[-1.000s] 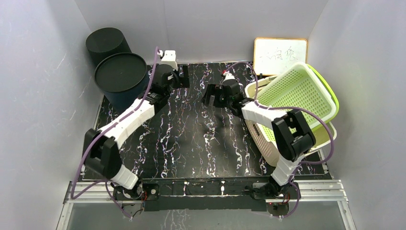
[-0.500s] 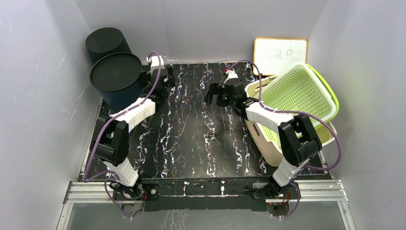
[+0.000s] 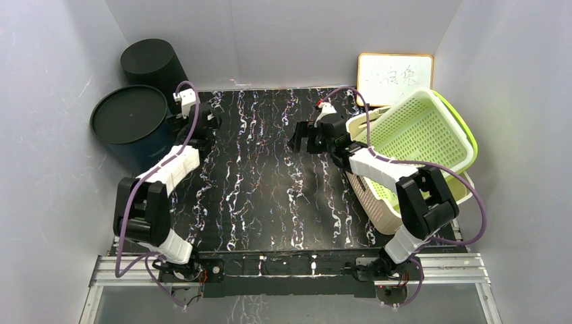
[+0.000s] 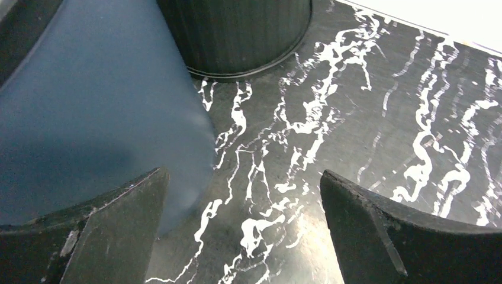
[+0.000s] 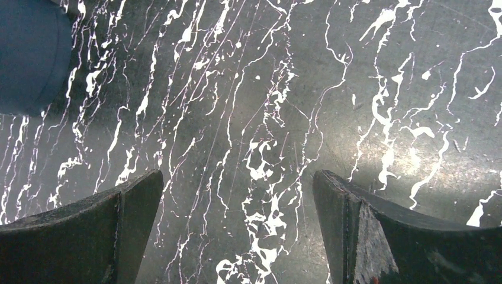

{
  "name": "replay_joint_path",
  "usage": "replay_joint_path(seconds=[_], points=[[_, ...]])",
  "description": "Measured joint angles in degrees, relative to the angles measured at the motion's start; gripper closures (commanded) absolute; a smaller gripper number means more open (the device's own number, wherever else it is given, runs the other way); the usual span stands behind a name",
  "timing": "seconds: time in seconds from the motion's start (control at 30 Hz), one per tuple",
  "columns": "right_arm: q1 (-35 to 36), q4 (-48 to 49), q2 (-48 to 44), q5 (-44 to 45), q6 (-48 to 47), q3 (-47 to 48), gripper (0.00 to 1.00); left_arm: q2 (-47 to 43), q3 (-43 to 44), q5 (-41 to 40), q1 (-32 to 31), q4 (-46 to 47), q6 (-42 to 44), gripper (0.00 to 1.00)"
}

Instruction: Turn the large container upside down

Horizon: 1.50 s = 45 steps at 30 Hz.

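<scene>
A: Where is the large container (image 3: 128, 120) now?

B: At the far left corner of the desk (image 3: 270, 196), just in front of the small black container (image 3: 150, 61). It seems to hang a little over the left edge. I cannot tell if its open mouth or its base faces up.

A: And the left gripper (image 3: 197, 125)?

B: It is just beside the blue wall. In the left wrist view its jaws stand wide apart with nothing between them, only bare desk. The wall passes close by one finger (image 4: 118, 225); whether they touch, I cannot say.

A: The right gripper (image 3: 301, 138)?

B: It is also spread wide and empty, over the middle of the far half, near the green basket (image 3: 418, 131).

A: How would the container handle?

B: I think it is thin plastic, so light and rather stiff, but smooth and probably slippery. The body is too wide for the jaws. I would pinch the rim, one finger inside and one outside, and tip it slowly so it does not slide off the edge.
</scene>
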Motion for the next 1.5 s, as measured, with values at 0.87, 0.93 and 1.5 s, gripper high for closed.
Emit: replay_joint_path(seconds=[0.87,0.93,1.5], points=[[-2.82,-27.8,-15.8,22.12,-12.79,18.93,0.02,-18.78,0.28,31.17,-16.09,-24.61,-0.63,0.02],[-2.82,-30.16,-17.18,26.56,-13.84,20.24,0.02,-20.35,-1.99,31.43,-16.63,-25.33,-1.09,0.02],[-4.44,-36.24,-24.09,49.94,-8.24,17.2,0.02,-27.36,-8.68,36.28,-17.42,-24.33,-1.4,0.02]])
